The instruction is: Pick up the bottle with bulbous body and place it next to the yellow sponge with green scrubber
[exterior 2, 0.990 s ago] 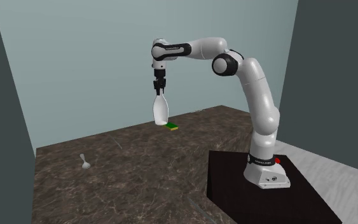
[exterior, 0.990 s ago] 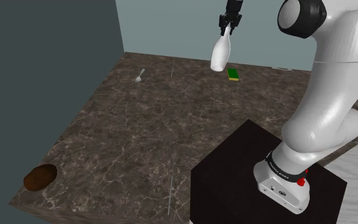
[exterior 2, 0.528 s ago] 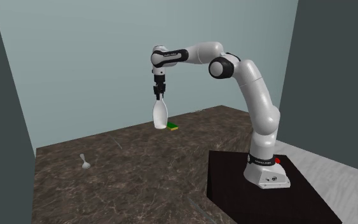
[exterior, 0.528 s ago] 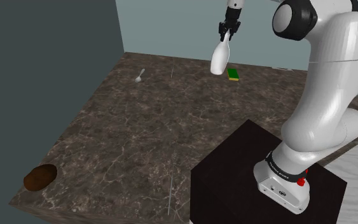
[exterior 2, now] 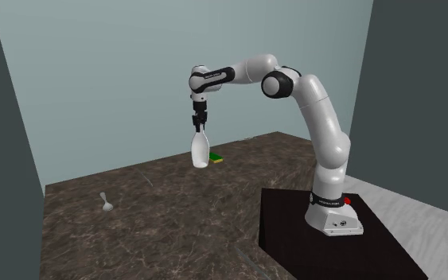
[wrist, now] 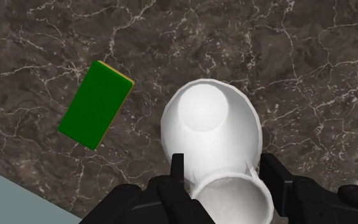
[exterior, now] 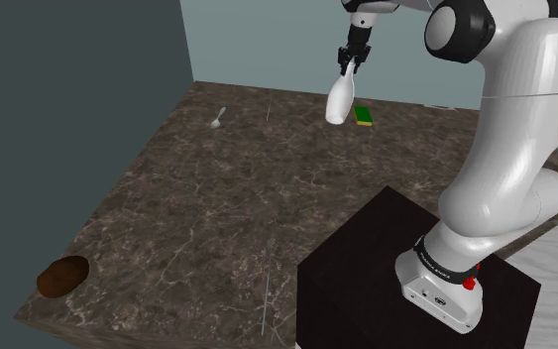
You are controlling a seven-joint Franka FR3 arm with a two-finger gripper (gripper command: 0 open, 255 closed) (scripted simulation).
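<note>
From the shoulder view, the gripper (exterior: 349,61) is closed on the neck of a white bulbous bottle (exterior: 339,97), which hangs below it over the dark veined desk (exterior: 217,218). In the second exterior view, the green-topped sponge (exterior 2: 216,159) lies just beside the bottle's base. In the wrist view, both fingers (wrist: 177,167) pinch the neck.

Counter (exterior: 217,198): dark brown stone pattern, pale veins. Lying on it:
- sponge (exterior: 365,116), green face up with a yellow edge, upper right of the shoulder view, near the far edge
- small white spoon-like item (exterior: 218,119), upper middle
- brown lump (exterior: 63,276), lower left corner, well apart from both
</note>
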